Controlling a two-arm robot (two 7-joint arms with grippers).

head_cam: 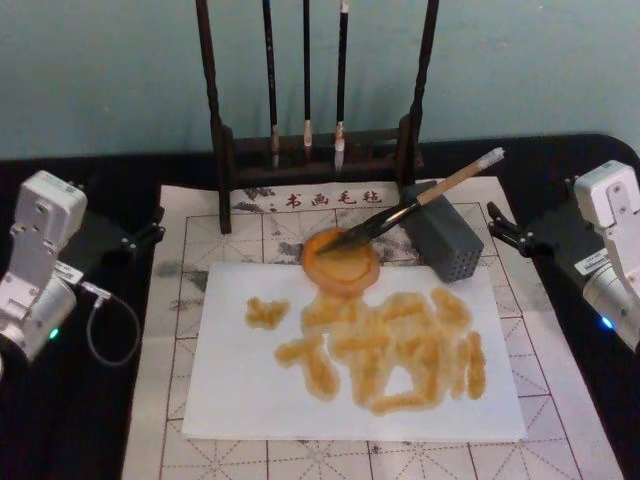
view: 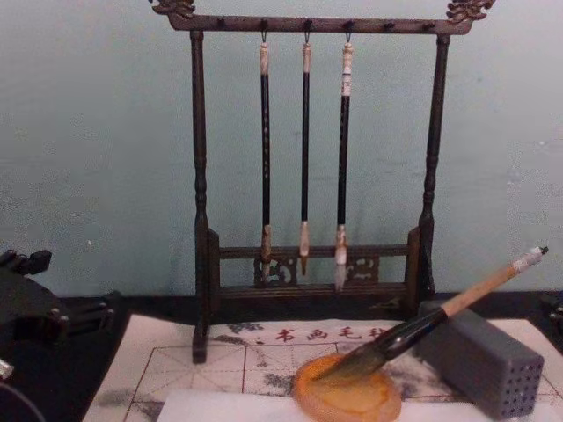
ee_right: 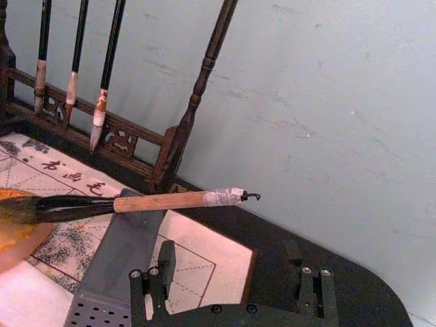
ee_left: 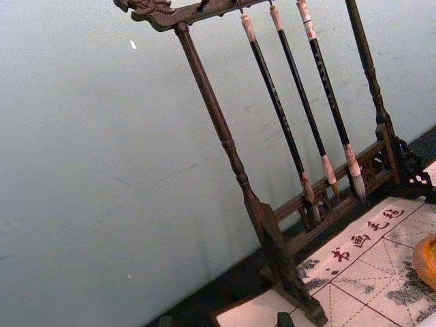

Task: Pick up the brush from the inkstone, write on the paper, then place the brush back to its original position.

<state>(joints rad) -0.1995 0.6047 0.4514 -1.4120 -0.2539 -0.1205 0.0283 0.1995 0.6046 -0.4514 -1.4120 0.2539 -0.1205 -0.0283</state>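
Brush (head_cam: 418, 199) rests on inkstone (head_cam: 345, 272).
Likely light, stiff: pinch tan handle, upper right. Left gripper (head_cam: 148, 228), right gripper (head_cam: 501, 225) at side edges, fingers spread.

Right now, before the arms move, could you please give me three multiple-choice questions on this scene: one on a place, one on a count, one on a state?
1. Where does the tip of the brush lie?
A. on the gridded mat
B. on the inkstone
C. in a cup of water

2. How many thin brushes hang from the rack?
A. two
B. three
C. five

3. In what state is the paper?
A. blank
B. rolled up
C. flat, with orange-brown strokes

Answers:
1 B: the dark bristles rest on the orange dish, while the handle leans on the grey block.
2 B: three black shafts hang side by side.
3 C: blotchy strokes cover much of its middle.
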